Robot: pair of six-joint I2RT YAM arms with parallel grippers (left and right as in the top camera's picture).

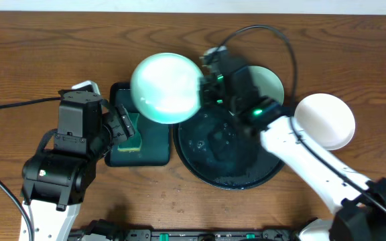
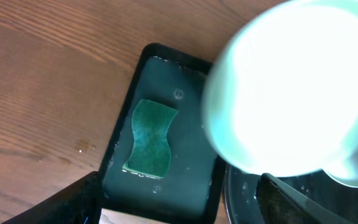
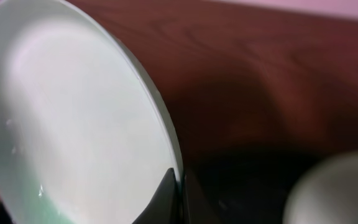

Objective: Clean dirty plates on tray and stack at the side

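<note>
Right gripper (image 1: 208,82) holds one of three plates tilted above the tray's (image 1: 220,157) 10 o'clock rim.

Its fingers (image 3: 166,198) are pinched on the held plate (image 1: 166,88) at the rim, the face wet with a few drops. From the tray's centre, the mint plate (image 1: 270,84) sits at 1 o'clock, half hidden by the gripper, so whether it touches the rim cannot be told. The white plate (image 1: 327,120) lies on the table (image 1: 39,40) at 3 o'clock, near the rim. The tray is wet and carries the mint plate. One green tray (image 1: 154,144) stands just beside it at 9 o'clock, holding one sponge (image 2: 149,138). The left gripper (image 1: 127,128) hangs over it, jaws spread, gripping nothing. Bare wood lies past the green tray at 9 o'clock and along the far edge at 12.
</note>
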